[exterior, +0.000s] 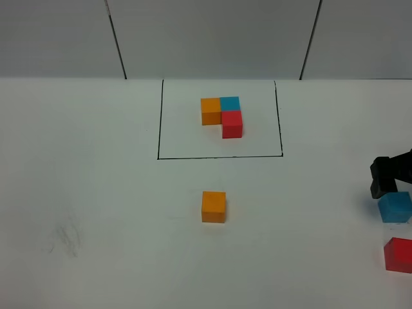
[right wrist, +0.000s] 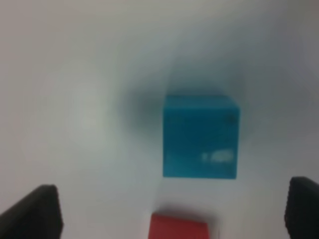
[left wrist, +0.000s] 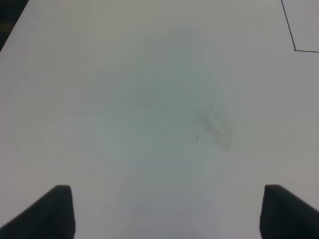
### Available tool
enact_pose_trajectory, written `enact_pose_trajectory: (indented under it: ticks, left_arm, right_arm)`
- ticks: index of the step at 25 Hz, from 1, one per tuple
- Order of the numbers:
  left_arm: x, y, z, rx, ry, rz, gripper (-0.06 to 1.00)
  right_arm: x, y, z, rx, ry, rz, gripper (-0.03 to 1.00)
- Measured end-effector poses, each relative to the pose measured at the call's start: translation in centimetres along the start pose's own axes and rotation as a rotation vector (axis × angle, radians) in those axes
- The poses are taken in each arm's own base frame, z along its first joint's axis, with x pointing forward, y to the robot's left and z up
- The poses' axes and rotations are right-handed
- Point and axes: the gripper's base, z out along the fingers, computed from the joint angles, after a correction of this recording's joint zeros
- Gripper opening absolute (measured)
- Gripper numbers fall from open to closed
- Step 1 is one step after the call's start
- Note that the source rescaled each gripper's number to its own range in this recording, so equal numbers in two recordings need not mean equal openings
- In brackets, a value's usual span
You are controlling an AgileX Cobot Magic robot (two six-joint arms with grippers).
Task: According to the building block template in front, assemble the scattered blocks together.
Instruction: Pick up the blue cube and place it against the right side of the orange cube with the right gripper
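Observation:
The building block template [exterior: 222, 116] is an L of orange, cyan-blue and red cubes inside a thin black outline [exterior: 219, 156] at the far middle. The loose orange cube [exterior: 214, 206] sits alone in front of the outline. The loose cyan-blue cube [exterior: 394, 206] and red cube [exterior: 399, 254] sit at the right edge. My right gripper [exterior: 388, 182] hovers just behind the cyan-blue cube. The right wrist view shows it open [right wrist: 169, 211], with the cyan-blue cube [right wrist: 201, 137] and red cube [right wrist: 179, 226] between its spread fingertips and nothing held. My left gripper [left wrist: 167, 214] is open over bare table.
A grey smudge [exterior: 64, 238] marks the white table at the near left and also shows in the left wrist view [left wrist: 214, 124]. A corner of the black outline [left wrist: 294, 49] shows there too. A grey panelled wall [exterior: 212, 38] stands behind the table.

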Motion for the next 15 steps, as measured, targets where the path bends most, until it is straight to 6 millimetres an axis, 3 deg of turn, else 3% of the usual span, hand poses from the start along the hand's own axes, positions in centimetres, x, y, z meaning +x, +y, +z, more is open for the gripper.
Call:
enact_pose_trajectory:
  ticks: [15]
  left_arm:
    - [0.0, 0.0, 0.0, 0.0, -0.001, 0.0, 0.66]
  right_arm:
    - [-0.6, -0.4, 5.3, 0.009, 0.049, 0.004, 0.83]
